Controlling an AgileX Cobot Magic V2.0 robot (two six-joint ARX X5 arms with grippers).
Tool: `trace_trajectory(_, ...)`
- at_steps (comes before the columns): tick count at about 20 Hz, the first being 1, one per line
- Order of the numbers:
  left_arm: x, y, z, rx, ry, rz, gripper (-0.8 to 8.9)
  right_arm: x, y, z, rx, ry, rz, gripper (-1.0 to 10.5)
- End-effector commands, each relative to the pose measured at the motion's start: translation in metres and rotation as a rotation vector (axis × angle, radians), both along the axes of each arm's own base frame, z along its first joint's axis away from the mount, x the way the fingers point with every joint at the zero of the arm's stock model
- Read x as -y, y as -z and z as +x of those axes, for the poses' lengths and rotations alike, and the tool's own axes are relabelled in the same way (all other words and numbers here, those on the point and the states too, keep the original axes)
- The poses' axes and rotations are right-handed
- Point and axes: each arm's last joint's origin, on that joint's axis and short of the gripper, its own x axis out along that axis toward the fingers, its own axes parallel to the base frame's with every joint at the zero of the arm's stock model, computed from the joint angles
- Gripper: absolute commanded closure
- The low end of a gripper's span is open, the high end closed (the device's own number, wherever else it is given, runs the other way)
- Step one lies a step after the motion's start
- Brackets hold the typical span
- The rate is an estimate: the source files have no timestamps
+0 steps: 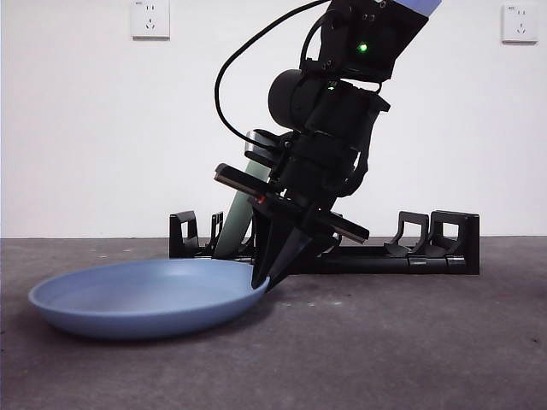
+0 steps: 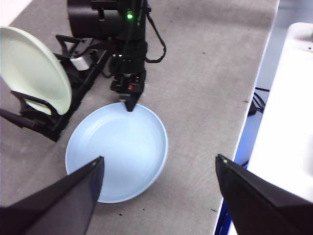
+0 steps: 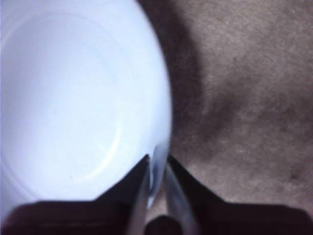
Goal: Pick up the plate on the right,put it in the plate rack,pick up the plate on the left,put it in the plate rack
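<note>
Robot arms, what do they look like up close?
Mostly black. The right arm is chunky, with a black cable looping off it, small green lights, a black cylinder on its side and a pale blue section on top. Its right gripper has two thin pointed black jaws. The left gripper has broad, wedge-shaped black jaws.

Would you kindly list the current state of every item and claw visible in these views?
Round light blue plate: flat on the table, rim pinched by the right claw.
Pale green plate: standing upright in the rack.
Long low black plastic plate rack: holds the green plate; remaining slots unfilled.
Right claw: shut on the blue plate's rim.
Left claw: open, holding nothing, above the table.
</note>
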Motion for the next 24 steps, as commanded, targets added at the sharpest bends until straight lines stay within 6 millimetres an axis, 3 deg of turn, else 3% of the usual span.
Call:
trace_trajectory(1,0.005,0.003,0.004,-0.01,0.032,0.016,4.27,0.0,0.009,-0.001,-0.019,0.008,-0.014,9.6)
trace_trajectory(4,0.014,0.006,0.009,-0.023,0.09,0.047,4.27,0.0,0.006,-0.001,-0.024,0.007,0.003,9.6)
trace_trajectory(8,0.033,0.013,0.015,-0.009,0.157,0.161,4.27,0.012,-0.028,-0.009,0.0,-0.012,0.02,9.6)
trace_trajectory(15,0.088,0.031,0.02,0.115,0.347,0.434,4.27,0.082,-0.119,-0.035,0.084,0.041,0.042,9.6)
trace_trajectory(19,0.124,0.038,0.023,0.303,0.401,0.545,4.27,0.118,-0.141,-0.053,0.052,0.047,0.017,9.6)
trace_trajectory(24,0.153,0.056,0.032,0.345,0.479,0.63,4.28,0.13,-0.158,-0.065,0.059,0.038,0.101,9.6)
